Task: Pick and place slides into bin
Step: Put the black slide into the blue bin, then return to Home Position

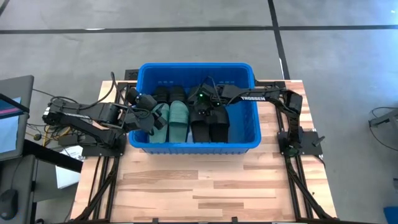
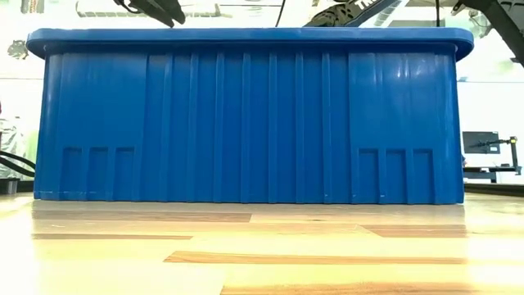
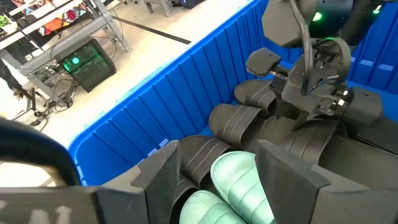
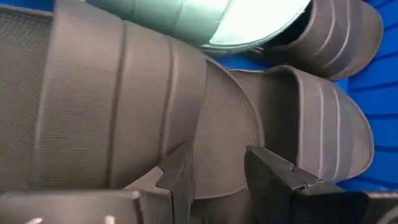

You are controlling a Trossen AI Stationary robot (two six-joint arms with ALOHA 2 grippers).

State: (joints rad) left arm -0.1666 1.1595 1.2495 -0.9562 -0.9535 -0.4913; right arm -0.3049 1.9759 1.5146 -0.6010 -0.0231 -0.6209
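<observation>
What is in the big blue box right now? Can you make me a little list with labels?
bin: blue tub at the far side of the wooden table
green slides: two, side by side in the bin
black slides: several, beside and behind the green ones
left gripper: open, above the green slides
right gripper: open, low over a black slide
slides outside bin: none seen

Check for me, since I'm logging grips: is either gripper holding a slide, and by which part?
Neither. The left gripper hangs open over the green slides, and the right gripper stands open just above a black slide, inside the bin.
</observation>
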